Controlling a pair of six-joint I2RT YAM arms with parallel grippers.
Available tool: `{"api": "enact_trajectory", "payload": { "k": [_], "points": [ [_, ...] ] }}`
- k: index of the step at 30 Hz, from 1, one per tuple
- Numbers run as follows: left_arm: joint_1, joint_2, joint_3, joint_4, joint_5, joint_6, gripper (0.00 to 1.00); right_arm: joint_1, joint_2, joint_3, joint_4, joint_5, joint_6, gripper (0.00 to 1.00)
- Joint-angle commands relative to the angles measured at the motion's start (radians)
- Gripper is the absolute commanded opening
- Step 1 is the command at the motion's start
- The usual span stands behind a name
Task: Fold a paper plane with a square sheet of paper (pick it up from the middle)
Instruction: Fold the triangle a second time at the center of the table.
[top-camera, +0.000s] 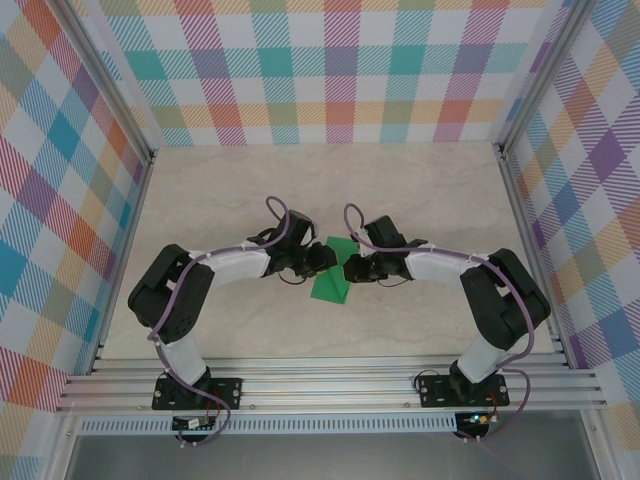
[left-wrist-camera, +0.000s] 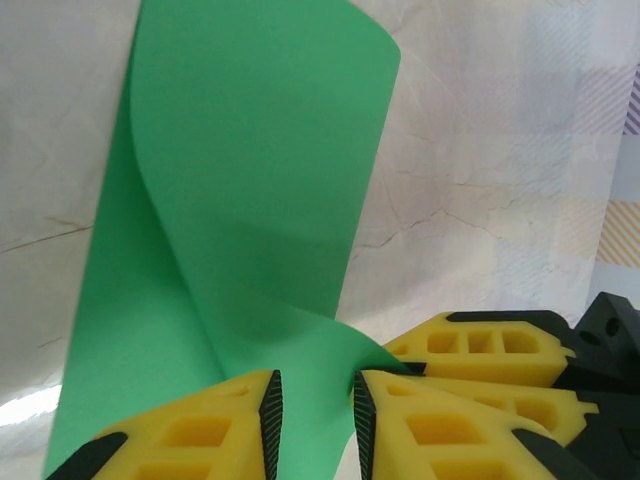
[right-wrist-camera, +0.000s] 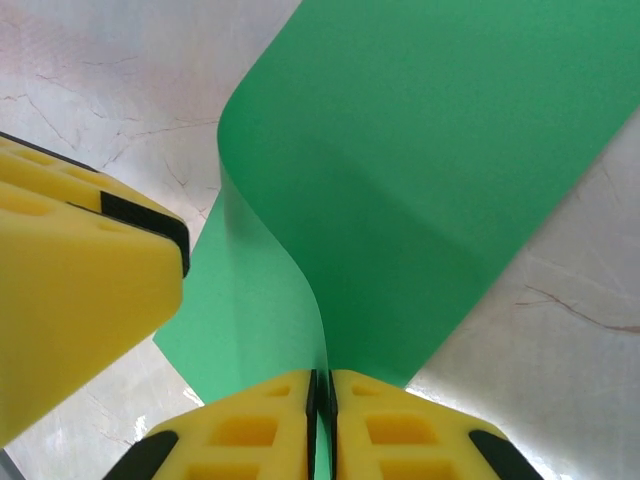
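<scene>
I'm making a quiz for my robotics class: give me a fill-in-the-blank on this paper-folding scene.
The sheet of paper is coloured ____. The right claw is pinched ____ on the paper. The left claw has ____ fingers.
Missing: green; shut; yellow.

The right hand (right-wrist-camera: 322, 420) pinches the curled square sheet of paper (right-wrist-camera: 420, 180) above the pale marbled table (right-wrist-camera: 120, 100).

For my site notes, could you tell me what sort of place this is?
Probably a lab robot cell: checked walls, aluminium frame, left arm and right arm bolted beside a marbled table.
</scene>
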Motion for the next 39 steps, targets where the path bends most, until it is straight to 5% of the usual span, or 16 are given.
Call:
{"api": "enact_trajectory", "payload": {
  "k": [1,9,20,31,39],
  "points": [
    [-0.011,0.039,0.028,0.047,0.021,-0.029,0.28,-0.013,0.011,-0.016,0.036,-0.052,-0.004,0.14],
    [-0.014,0.092,0.032,0.082,0.019,-0.053,0.26,-0.032,0.014,-0.031,0.061,-0.100,0.002,0.15],
    [-0.014,0.098,0.026,0.091,0.003,-0.067,0.26,-0.054,-0.037,-0.085,0.073,-0.144,0.038,0.30],
    [-0.014,0.095,0.027,0.086,0.004,-0.066,0.26,-0.089,-0.016,-0.077,0.113,-0.158,0.073,0.26],
    [-0.014,0.094,0.027,0.086,0.005,-0.066,0.26,-0.102,0.018,-0.060,0.147,-0.205,0.087,0.12]
  ]
}}
